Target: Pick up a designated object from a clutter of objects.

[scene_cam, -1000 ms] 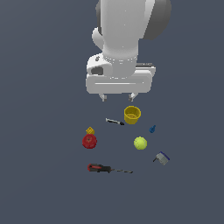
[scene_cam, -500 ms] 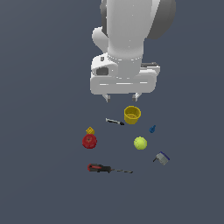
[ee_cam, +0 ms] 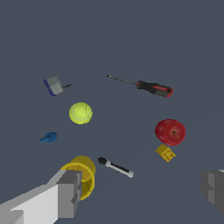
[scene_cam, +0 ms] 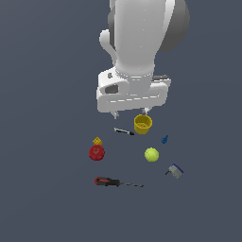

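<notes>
The designated object, a long screwdriver (scene_cam: 116, 182) with a red-and-black handle and thin dark shaft, lies flat at the near side of the clutter; it shows again in the wrist view as the screwdriver (ee_cam: 146, 86). My gripper (scene_cam: 129, 112) hangs open well above the floor, over the yellow cup (scene_cam: 142, 124) and the black-and-white pen-like tool (scene_cam: 124, 132), far from the screwdriver. In the wrist view my gripper (ee_cam: 142, 190) has its two fingers wide apart with nothing between them.
Around the screwdriver lie a red round fruit (scene_cam: 97, 152), a small yellow piece (scene_cam: 97, 141), a yellow-green ball (scene_cam: 151, 154), a small blue piece (scene_cam: 164, 139) and a grey-blue block (scene_cam: 174, 171). All rest on a plain dark floor.
The arm has come down and shifted towards the exterior view's right, now hanging just above the yellow cup. The objects on the floor have not moved.
</notes>
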Controlling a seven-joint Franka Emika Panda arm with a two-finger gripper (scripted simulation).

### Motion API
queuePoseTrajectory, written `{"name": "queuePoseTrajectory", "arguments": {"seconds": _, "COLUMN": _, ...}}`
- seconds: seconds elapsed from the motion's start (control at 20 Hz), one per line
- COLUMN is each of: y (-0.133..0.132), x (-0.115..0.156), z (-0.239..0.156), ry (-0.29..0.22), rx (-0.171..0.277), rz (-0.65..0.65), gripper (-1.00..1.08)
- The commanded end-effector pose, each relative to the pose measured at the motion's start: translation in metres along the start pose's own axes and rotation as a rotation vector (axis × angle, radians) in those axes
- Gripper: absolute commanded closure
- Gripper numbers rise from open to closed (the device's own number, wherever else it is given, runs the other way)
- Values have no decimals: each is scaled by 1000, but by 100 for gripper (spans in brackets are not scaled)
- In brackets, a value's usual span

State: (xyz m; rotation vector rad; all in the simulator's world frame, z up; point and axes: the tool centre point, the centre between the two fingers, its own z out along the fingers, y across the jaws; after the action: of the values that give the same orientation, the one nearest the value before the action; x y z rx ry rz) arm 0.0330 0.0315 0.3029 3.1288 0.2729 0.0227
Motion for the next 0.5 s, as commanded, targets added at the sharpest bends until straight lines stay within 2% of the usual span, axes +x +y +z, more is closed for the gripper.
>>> {"name": "queuePoseTrajectory", "arguments": {"seconds": 0.0, "y": 2, "x": 7, "z": 6, "ry": -2, "rx": -3, "rz": -50, "gripper": -92}}
{"name": "queuePoseTrajectory", "arguments": {"seconds": 0.45, "y": 14, "x": 39, "z": 38, "ry": -8, "rx": -11, "rz": -278, "gripper": -92}}
